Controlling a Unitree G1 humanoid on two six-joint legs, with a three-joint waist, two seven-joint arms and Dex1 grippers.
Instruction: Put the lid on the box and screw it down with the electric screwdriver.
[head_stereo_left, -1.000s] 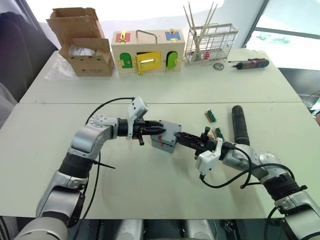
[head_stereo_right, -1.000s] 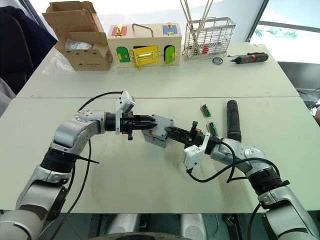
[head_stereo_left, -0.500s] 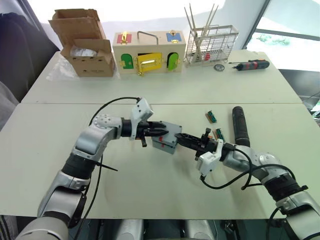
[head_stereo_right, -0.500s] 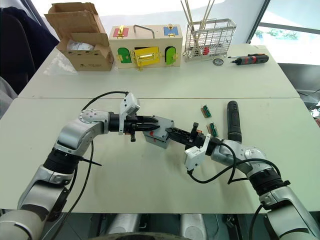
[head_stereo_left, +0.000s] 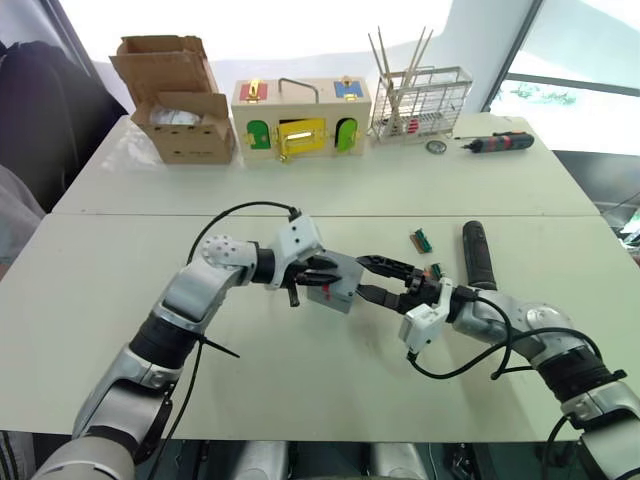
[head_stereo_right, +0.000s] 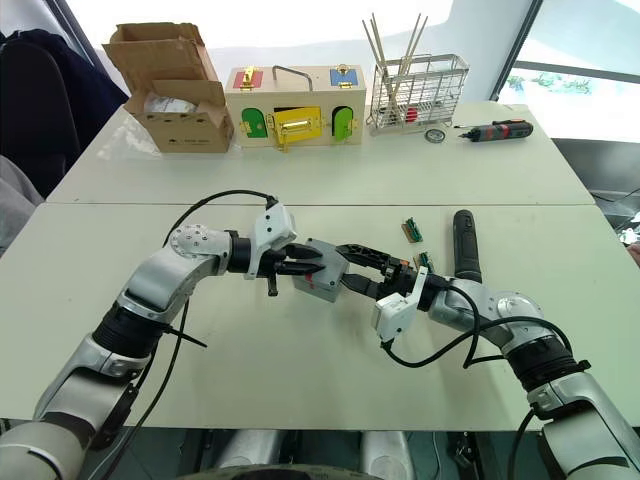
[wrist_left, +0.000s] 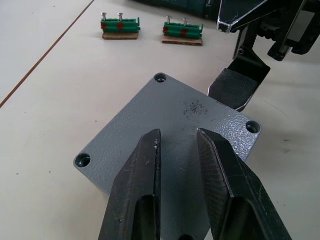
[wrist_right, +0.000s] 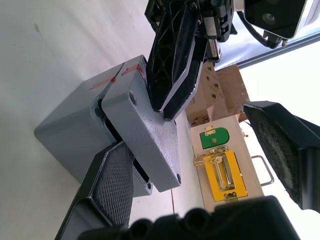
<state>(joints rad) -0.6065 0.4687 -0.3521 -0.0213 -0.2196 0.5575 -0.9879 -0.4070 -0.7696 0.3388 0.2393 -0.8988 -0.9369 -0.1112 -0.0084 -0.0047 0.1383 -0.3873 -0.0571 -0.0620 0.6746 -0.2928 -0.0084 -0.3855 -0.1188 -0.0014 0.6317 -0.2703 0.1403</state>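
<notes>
Left end effector (head_stereo_left: 322, 272) over lid (wrist_left: 170, 135)

The grey lid (wrist_left: 170, 135) sits askew and tilted on the grey box (wrist_right: 75, 137), not seated. The black screwdriver (head_stereo_left: 476, 254) lies flat on the table (head_stereo_left: 300, 380), well apart.

Lid (wrist_left: 175, 135) is speckled grey w/ a dark smudge, box (wrist_right: 75, 130) same grey plus a red mark. Grippers black, pads (wrist_right: 114, 185) cross-hatched. Two green clips (wrist_left: 120, 25) w/ red dots on tan bases. Wooden box (head_stereo_left: 300, 112) at 12 o'clock: green, yellow doors, red + blue latches. Screwdriver (head_stereo_left: 478, 255) black. Table (head_stereo_left: 330, 390) pale cream.
</notes>
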